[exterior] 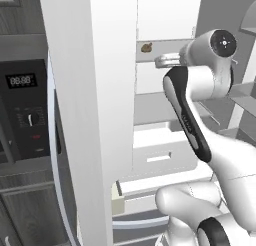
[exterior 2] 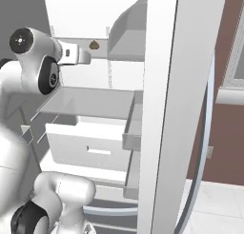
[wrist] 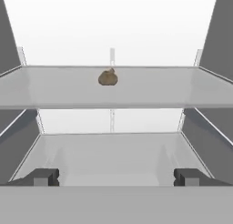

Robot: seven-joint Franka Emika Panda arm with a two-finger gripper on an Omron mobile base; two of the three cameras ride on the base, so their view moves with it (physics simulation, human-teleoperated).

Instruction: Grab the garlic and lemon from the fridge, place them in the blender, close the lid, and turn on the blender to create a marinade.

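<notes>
The fridge (exterior: pixel 95 115) (exterior 2: pixel 162 109) stands open in front of me. The garlic (wrist: pixel 108 77), a lumpy brownish-tan bulb, sits alone near the back of an upper grey shelf (wrist: pixel 182 86). It shows too as a garlic (exterior: pixel 146 47) (exterior 2: pixel 94 44) just beyond the hand. My gripper (wrist: pixel 117 177) is open, level with the space under that shelf, some way short of the bulb and below it, nothing between its fingertips (wrist: pixel 45 177). The hand (exterior: pixel 167 60) (exterior 2: pixel 78 56) reaches into the fridge at shelf height. The lemon, the blender and the lid are out of view.
A dark wall oven (exterior: pixel 25 110) with a digital display stands left of the fridge. A white drawer sits pushed in below the shelves. The open door with its shelves (exterior 2: pixel 131 133) flanks the right side; the other door stands at the left.
</notes>
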